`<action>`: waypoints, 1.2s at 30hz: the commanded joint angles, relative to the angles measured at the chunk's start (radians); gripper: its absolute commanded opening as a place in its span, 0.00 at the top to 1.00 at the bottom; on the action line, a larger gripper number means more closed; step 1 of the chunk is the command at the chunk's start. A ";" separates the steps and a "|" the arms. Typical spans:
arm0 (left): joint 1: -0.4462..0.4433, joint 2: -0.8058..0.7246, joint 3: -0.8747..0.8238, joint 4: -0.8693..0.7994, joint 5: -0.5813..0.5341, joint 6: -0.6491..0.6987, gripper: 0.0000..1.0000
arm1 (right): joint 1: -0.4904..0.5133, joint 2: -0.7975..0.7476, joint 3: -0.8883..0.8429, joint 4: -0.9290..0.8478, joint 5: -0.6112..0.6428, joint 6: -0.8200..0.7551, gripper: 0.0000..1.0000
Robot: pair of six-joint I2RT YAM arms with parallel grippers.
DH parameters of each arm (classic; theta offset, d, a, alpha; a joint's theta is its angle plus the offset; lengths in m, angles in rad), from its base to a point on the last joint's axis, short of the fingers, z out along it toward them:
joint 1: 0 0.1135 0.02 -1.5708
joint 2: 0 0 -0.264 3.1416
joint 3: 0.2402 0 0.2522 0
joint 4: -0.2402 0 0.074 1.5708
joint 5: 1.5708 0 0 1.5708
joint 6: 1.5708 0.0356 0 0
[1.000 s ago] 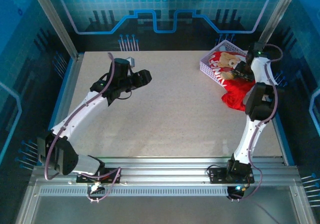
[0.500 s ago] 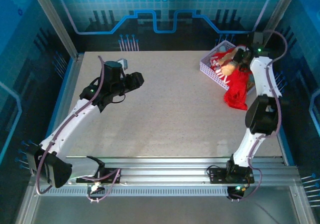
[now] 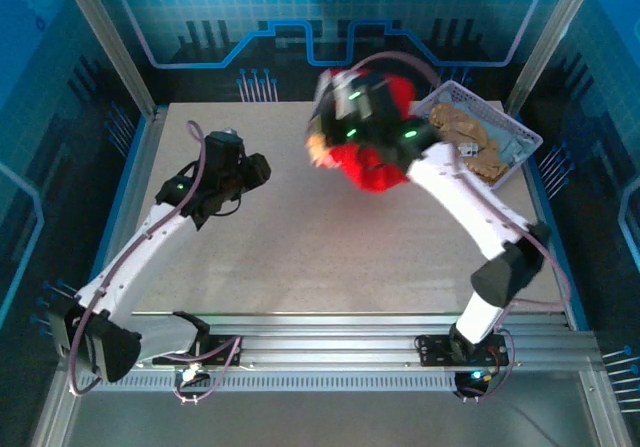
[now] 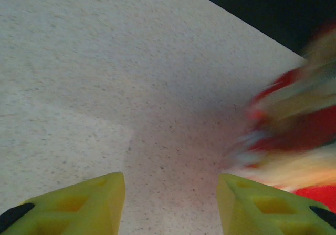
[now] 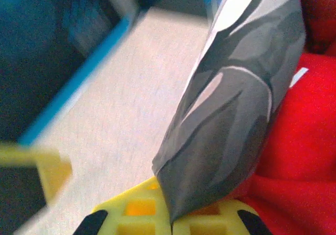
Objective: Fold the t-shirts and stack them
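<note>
The bright red t-shirt (image 3: 375, 164) hangs bunched above the back middle of the table, with my right gripper (image 3: 343, 132) shut on it. In the right wrist view the shut jaws (image 5: 173, 220) pinch grey printed (image 5: 231, 103) and red cloth (image 5: 299, 156). A tan t-shirt (image 3: 463, 127) and a pale blue-grey one (image 3: 505, 149) lie in the lavender basket (image 3: 523, 130). My left gripper (image 3: 257, 171) is open over bare table to the left of the red shirt. Nothing is between its yellow fingers (image 4: 170, 203), and the red shirt (image 4: 294, 130) is a blur at the right.
The basket stands at the back right corner, next to the frame post. Blue-edged walls and metal rails bound the table (image 3: 330, 257). The right arm stretches diagonally from its base across the right half.
My right arm has swung left from the basket to the back middle, pulling the red t-shirt out. The basket has stayed in place. My left gripper has drawn back leftward.
</note>
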 commanded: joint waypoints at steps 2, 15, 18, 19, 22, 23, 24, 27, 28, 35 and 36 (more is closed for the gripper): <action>0.037 -0.078 -0.034 -0.075 -0.068 -0.043 0.48 | 0.127 0.131 -0.105 -0.067 -0.007 -0.121 1.00; 0.163 0.099 -0.083 -0.077 0.221 -0.201 0.26 | -0.116 -0.114 -0.468 -0.029 0.065 -0.167 1.00; 0.180 0.200 -0.080 -0.045 0.281 -0.232 0.26 | -0.160 -0.137 -0.483 -0.039 0.021 -0.188 1.00; 0.180 0.235 -0.075 -0.044 0.293 -0.233 0.26 | -0.164 -0.140 -0.484 -0.041 0.012 -0.193 1.00; 0.180 0.318 -0.077 -0.037 0.327 -0.232 0.26 | -0.165 -0.146 -0.489 -0.042 0.003 -0.182 1.00; 0.180 0.342 -0.079 -0.036 0.333 -0.233 0.26 | -0.165 -0.147 -0.492 -0.042 0.004 -0.170 1.00; 0.180 0.369 -0.081 -0.039 0.330 -0.230 0.26 | -0.166 -0.148 -0.498 -0.038 0.006 -0.157 1.00; 0.181 0.439 -0.088 -0.028 0.298 -0.223 0.24 | -0.165 -0.159 -0.522 -0.035 0.002 -0.124 1.00; 0.181 0.460 -0.087 -0.021 0.284 -0.222 0.24 | -0.164 -0.168 -0.534 -0.034 0.006 -0.116 1.00; 0.204 0.550 -0.053 0.046 0.190 -0.256 0.20 | -0.175 -0.295 -0.667 -0.015 0.052 -0.120 0.96; 0.217 0.559 -0.054 0.058 0.189 -0.271 0.20 | -0.183 -0.309 -0.682 -0.018 0.059 -0.118 0.96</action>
